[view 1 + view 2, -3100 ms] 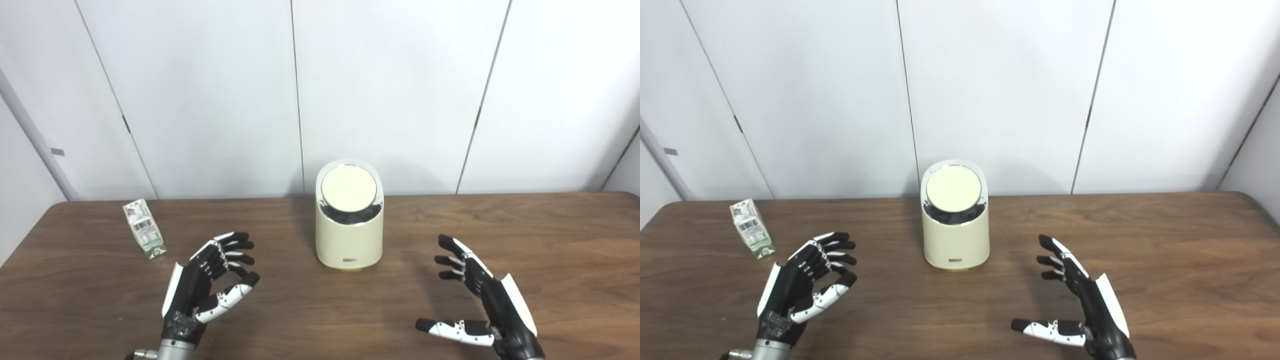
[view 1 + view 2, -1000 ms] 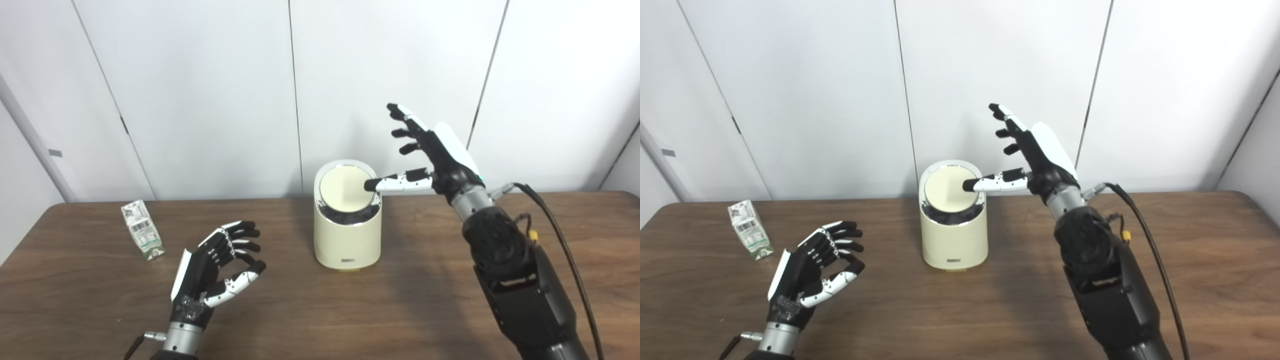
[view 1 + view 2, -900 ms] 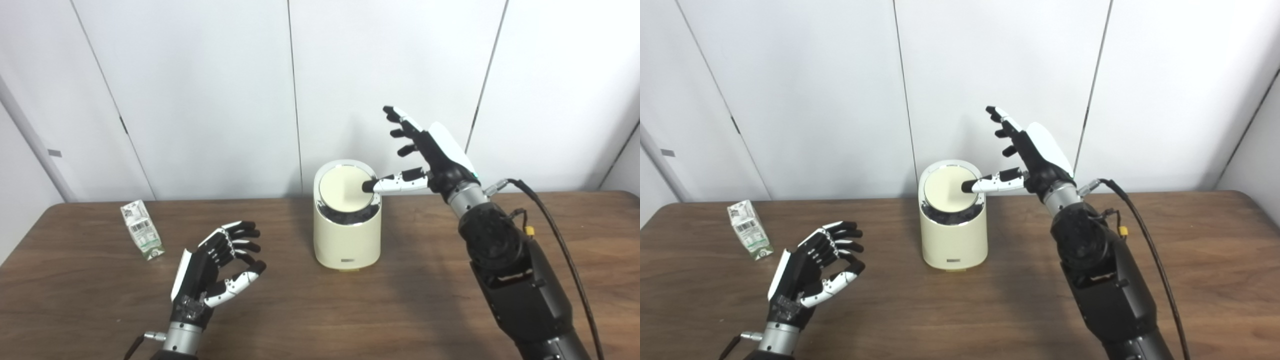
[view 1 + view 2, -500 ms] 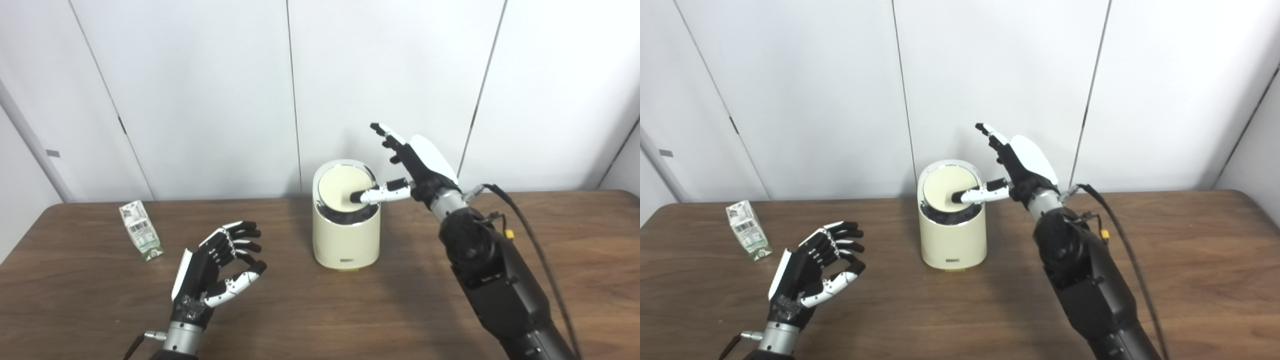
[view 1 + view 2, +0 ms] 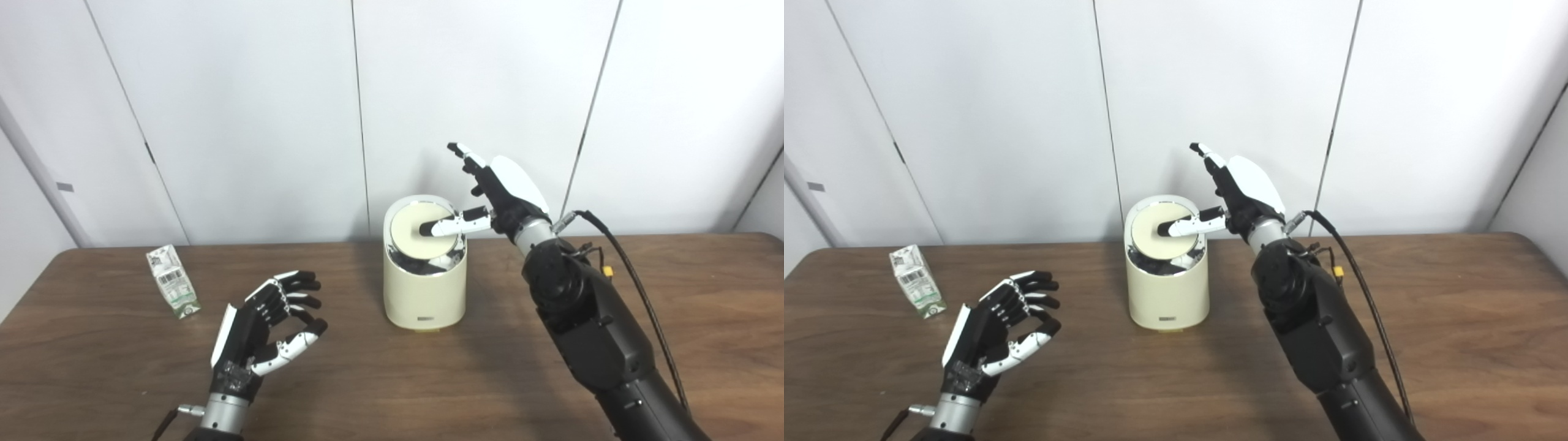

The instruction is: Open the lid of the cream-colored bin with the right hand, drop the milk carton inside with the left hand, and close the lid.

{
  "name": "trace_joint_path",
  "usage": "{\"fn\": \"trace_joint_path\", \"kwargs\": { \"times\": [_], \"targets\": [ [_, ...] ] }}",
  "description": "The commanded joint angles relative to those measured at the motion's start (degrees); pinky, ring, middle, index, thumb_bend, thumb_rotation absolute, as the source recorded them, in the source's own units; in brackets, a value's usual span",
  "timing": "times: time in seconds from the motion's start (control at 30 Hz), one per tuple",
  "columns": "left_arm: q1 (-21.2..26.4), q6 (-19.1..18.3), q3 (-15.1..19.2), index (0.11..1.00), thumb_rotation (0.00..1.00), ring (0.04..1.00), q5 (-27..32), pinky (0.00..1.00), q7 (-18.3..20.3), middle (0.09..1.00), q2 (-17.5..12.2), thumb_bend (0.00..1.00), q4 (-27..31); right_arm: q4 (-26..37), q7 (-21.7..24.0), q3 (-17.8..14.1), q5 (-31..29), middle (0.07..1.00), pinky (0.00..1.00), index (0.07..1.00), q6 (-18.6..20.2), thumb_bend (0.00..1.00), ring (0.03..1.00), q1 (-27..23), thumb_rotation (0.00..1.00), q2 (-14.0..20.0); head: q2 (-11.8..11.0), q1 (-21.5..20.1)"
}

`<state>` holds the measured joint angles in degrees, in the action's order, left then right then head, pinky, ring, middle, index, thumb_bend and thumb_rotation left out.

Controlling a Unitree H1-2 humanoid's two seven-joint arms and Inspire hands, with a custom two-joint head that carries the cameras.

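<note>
right hand (image 5: 499, 196): reaching in from the right over the bin, fingers apart and raised, clamped on nothing; thumb stretching across the lid, tip now nearer the lid's middle than half a second ago, when sitting lower toward the near edge.
lid (image 5: 416, 229): lying on the bin's slanted top, looking shut or barely tipped; cannot tell whether giving way under the thumb.
meaning for the task: pressing or probing for the lid's release, judging by the thumb creeping inward over the last second; opening not yet done, so carton drop and closing both waiting.
bin (image 5: 424, 294): standing upright at the middle of the table, toward the far edge, unshifted between the earlier views and now.
left hand (image 5: 260, 334): hovering near the front left, fingers loosely curled and apart, holding nothing, staying in the same pose as earlier.
milk carton (image 5: 173, 290): standing on the table at far left, well apart from both hands and the bin, untouched.
table (image 5: 674, 288): brown wood grain, bearing only the bin and carton.
room: showing plain white wall panels with thin dark seams behind the table.
</note>
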<state>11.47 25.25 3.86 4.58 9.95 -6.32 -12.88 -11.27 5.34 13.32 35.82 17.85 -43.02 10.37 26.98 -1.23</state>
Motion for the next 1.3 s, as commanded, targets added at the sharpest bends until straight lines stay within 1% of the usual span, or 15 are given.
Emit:
{"fn": "trace_joint_path", "kwargs": {
  "times": [0.0, 0.2, 0.33, 0.47, 0.67, 0.87, 1.03, 1.27],
  "targets": [
    [-2.1, 1.64, -0.86, 0.733, 0.11, 0.603, 0.24, 0.48, -0.16, 0.697, 1.49, 0.62, -2.15, 0.93, -1.25, -0.14, 0.7, 0.937, 0.68, 0.953, 0.17, 0.84, 0.868, -3.82, 0.39, 0.04, 0.01, -0.08],
    [-2.26, 1.6, -1.01, 0.734, 0.12, 0.603, -0.14, 0.48, -0.42, 0.696, 1.45, 0.62, -1.79, 1.35, -0.47, 0.03, 0.57, 0.939, 0.68, 0.96, 0.71, 0.85, 0.861, -3.76, 0.38, 0.51, 0.35, -0.09],
    [-2.27, 1.57, -1.16, 0.735, 0.12, 0.605, 0.0, 0.48, -0.33, 0.699, 1.45, 0.62, -1.67, 2.77, 0.54, 0.36, 0.61, 0.941, 0.69, 0.96, 1.39, 0.87, 0.87, -3.15, 0.36, 1.07, 0.71, 0.43],
    [-2.43, 1.38, -1.37, 0.73, 0.14, 0.602, -0.13, 0.48, -0.6, 0.696, 1.65, 0.63, -1.14, 3.93, 1.96, 0.9, 0.66, 0.944, 0.71, 0.964, 1.66, 0.88, 0.879, -2.53, 0.35, 1.86, 0.97, 0.57],
    [-2.43, 1.55, -1.48, 0.729, 0.15, 0.602, -0.18, 0.47, -0.71, 0.691, 1.71, 0.64, -1.18, 4.95, 3.18, 2.0, 1.22, 0.933, 0.67, 0.957, 1.94, 0.91, 0.855, -1.79, 0.34, 2.68, 1.25, 0.76],
    [-2.53, 1.47, -1.56, 0.728, 0.15, 0.601, -0.1, 0.47, -0.74, 0.689, 1.68, 0.64, -0.91, 5.06, 3.15, 2.61, 1.87, 0.914, 0.64, 0.934, 1.35, 0.95, 0.831, -1.09, 0.32, 2.81, 1.43, 0.87],
    [-2.4, 1.62, -1.47, 0.732, 0.14, 0.598, 0.22, 0.47, -0.41, 0.691, 1.65, 0.63, -1.14, 4.86, 4.26, 3.04, 1.47, 0.927, 0.7, 0.943, 1.55, 0.94, 0.876, -0.88, 0.33, 2.85, 1.52, 0.88],
    [-2.48, 1.58, -1.44, 0.725, 0.14, 0.591, 0.11, 0.46, -0.63, 0.687, 1.75, 0.64, -0.9, 4.03, 3.84, 3.22, 1.52, 0.928, 0.71, 0.944, 1.03, 0.92, 0.881, -0.96, 0.34, 2.61, 1.67, 0.93]
  ]
}}
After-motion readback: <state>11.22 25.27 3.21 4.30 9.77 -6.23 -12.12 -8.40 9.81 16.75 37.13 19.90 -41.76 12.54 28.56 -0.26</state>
